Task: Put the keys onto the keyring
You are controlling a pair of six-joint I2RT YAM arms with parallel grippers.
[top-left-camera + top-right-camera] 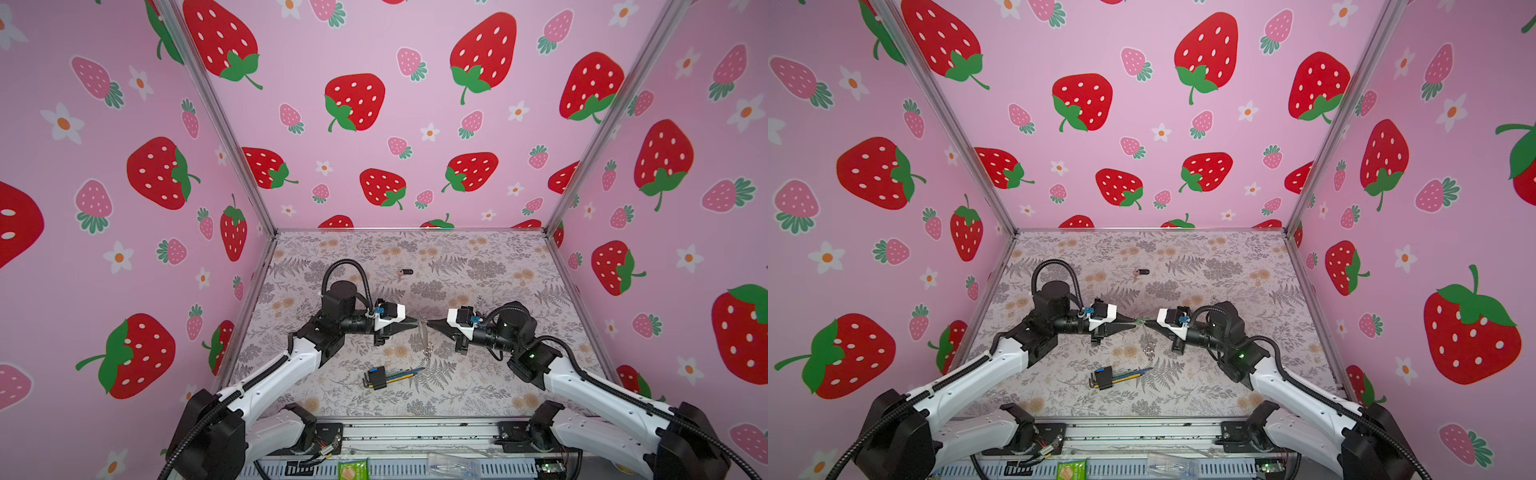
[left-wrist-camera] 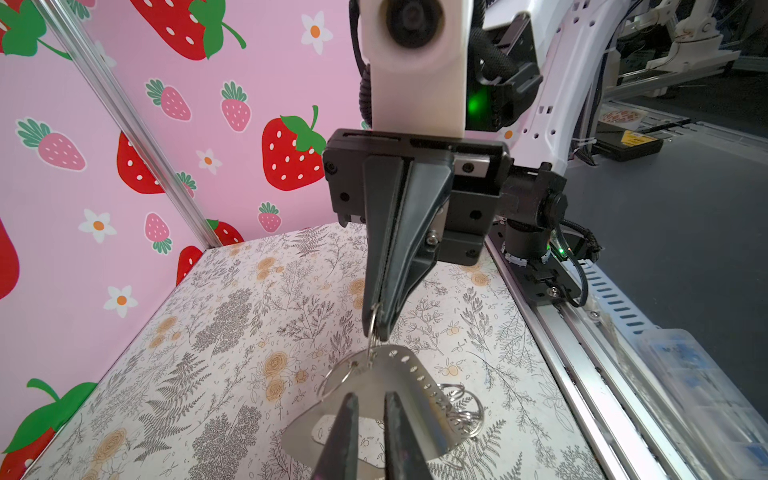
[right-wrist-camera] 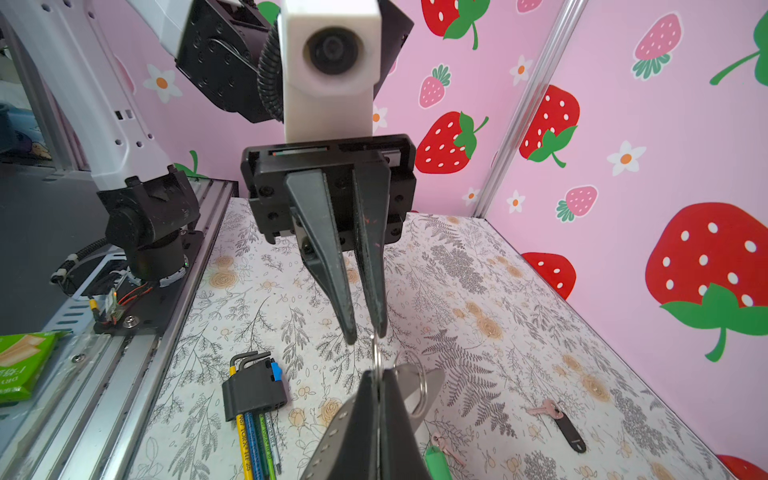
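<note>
Right claw (image 2: 376, 326) pinched tight on small ring of keyring (image 2: 399, 374), held aloft just beyond hex wrench bundle (image 1: 382, 376); left claw (image 3: 365, 334) faces it, jaws narrowly apart, nothing evidently gripped. Black-tag key (image 3: 557, 419) lies on table (image 1: 498, 374) far beyond bundle, green-tag key (image 3: 435, 461) nearer. Neither threaded yet; both keys seemingly left to do.

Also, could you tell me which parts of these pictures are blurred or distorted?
In both top views the walls splay fisheye-style and the keyring is barely resolvable; in the left wrist view the left pincer looks soft; in the right wrist view the green-tagged key is blurred.
</note>
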